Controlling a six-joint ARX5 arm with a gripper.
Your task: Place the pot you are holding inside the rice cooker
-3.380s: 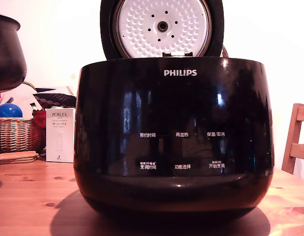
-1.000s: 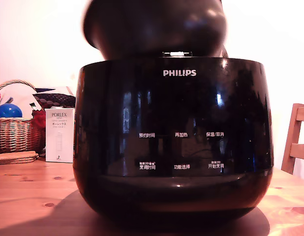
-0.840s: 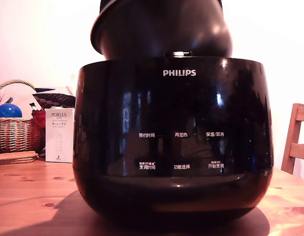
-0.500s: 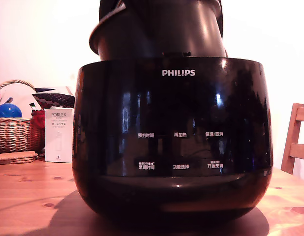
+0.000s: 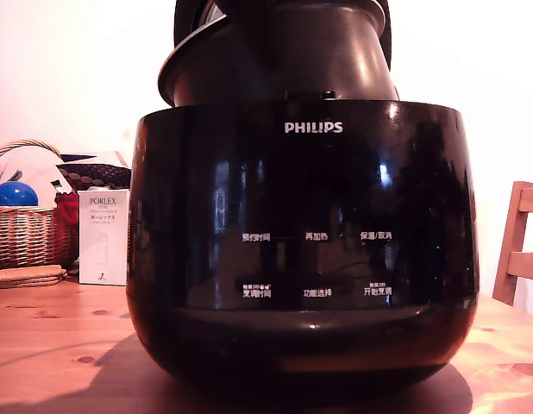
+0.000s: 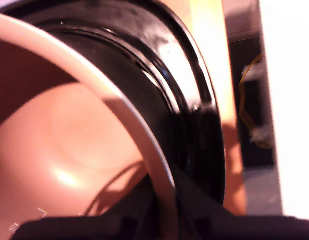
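My gripper (image 6: 162, 220) pinches the dark round metal pot's (image 5: 284, 60) rim; I should level it (it's tilted) into the glossy black rice cooker (image 5: 301, 250).

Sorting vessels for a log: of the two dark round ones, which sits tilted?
The pot, its flared rim lower at the exterior view's left; the larger Philips rice cooker sits level on the table.

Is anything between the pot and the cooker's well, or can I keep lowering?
Nothing visible blocks it. The pot sits tilted, partly inside the rice cooker opening, with its lid swung back behind.
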